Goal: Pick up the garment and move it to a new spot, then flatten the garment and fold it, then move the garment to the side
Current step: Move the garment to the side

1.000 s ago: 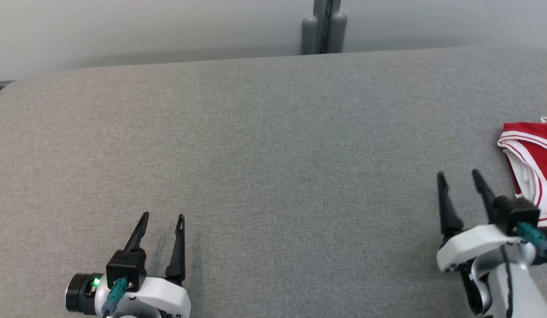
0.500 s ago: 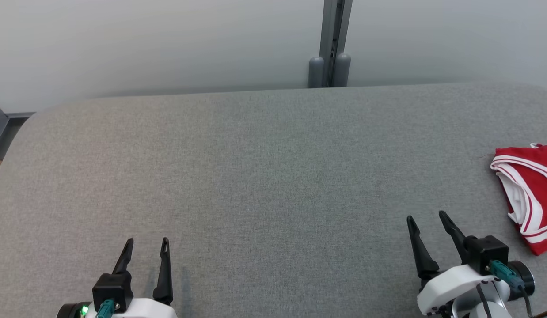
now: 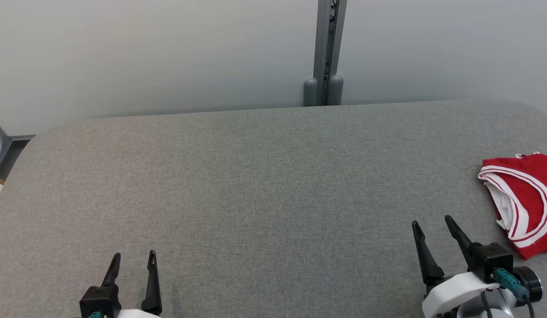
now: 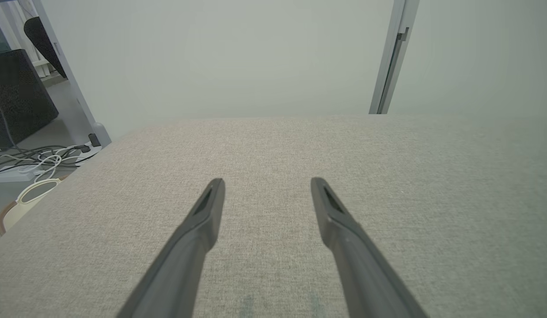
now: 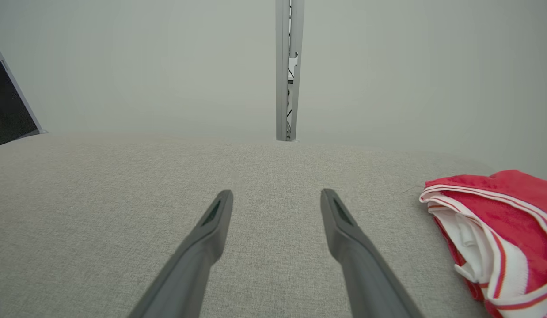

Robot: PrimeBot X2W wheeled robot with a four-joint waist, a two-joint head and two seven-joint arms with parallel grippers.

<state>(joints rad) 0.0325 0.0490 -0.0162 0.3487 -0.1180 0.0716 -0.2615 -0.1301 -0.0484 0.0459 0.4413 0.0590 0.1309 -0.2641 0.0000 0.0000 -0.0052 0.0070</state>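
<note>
Grey woven cloth, tight and faintly nubbly, covers the broad table [image 3: 256, 185] with rounded corners. The red smooth-knit garment with white striped trim [image 3: 527, 194] [image 5: 503, 221] lies on the table's right side, at the edge of the head view. It is folded into a thick, rounded wedge, and white lining shows between the layers. Its long axis runs from near to far, leaning slightly. The curved banded opening faces the table's middle, toward the robot's left.

The right fingers [image 3: 423, 251] [image 5: 344, 234], long, dark and tapering, stand wide apart with nothing between them. They are near the garment's near-left side but clear of it. The left fingers [image 3: 152, 282] [image 4: 198, 229], equally wide and empty, hover over bare cloth well apart from the garment. Behind the table are a pale matt wall [image 3: 167, 53] and a grey metal post [image 3: 326, 44].
</note>
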